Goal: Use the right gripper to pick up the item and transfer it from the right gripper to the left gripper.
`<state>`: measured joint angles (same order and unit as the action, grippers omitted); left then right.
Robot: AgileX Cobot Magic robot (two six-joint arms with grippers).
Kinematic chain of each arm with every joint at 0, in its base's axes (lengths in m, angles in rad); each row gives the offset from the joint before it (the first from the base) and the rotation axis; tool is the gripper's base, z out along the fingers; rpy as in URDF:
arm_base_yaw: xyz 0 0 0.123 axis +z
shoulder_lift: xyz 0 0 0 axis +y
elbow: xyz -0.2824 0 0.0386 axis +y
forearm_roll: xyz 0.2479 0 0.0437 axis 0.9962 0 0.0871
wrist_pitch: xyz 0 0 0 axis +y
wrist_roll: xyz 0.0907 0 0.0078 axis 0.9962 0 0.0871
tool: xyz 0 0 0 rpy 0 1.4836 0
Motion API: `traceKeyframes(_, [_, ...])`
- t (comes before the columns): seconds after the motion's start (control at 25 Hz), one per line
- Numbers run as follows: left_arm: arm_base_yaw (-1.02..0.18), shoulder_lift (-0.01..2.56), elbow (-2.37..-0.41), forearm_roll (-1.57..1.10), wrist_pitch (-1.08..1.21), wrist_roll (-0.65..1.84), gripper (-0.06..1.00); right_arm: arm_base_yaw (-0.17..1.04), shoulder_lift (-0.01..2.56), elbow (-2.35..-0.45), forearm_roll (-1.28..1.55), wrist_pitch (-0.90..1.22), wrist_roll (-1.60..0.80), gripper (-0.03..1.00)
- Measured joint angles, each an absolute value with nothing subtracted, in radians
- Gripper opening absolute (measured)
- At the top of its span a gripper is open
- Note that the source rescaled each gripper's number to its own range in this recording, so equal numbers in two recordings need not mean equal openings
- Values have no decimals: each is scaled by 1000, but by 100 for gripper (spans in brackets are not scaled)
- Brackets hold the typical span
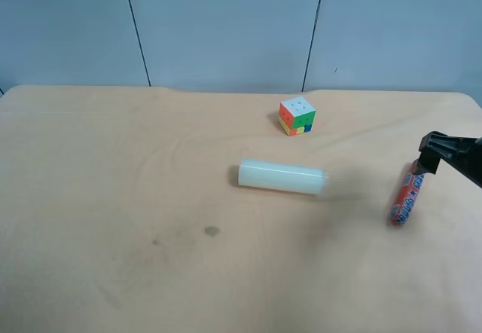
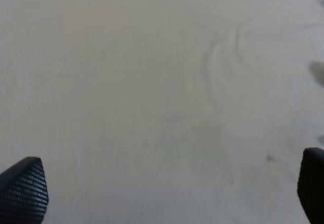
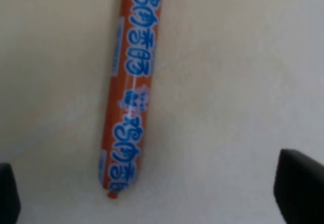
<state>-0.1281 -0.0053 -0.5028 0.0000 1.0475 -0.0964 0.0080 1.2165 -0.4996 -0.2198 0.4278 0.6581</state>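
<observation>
Item [image 3: 126,97] lies on your bench [image 3: 228,82] beneath your wide right tool [image 3: 154,191]; your left tool [image 2: 167,188] gapes wide too.

Two black grippers, blunt-tipped
The left gripper [image 2: 167,188] has dark, rounded fingertips [image 2: 24,189], one covered in a fine grid of tiny dots with a bluish sheen; the right gripper [image 3: 154,191] has plain matte black pads [image 3: 299,186] with squarer corners, and from the high camera its body is an angular, all-black block

item [image 3: 126,97]: glossy plastic wrapper | table [image 1: 113,197]: matt, lightly creased beige | cylinder [image 1: 281,177]: matt
</observation>
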Motion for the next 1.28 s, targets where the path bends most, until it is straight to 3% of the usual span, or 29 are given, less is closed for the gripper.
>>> traceKeyframes(0.64, [-128,-5,-503,0,1048,-96,100,8,1514,-443,-223,128,741,98])
traceKeyframes(1.12, [-128,-5,-503,0,1048,-96,100,8,1653,-444,-220,23,746,89])
traceKeyframes(1.28, [-128,-5,-503,0,1048,-96,100,8,1654,-444,-209,7,746,79])
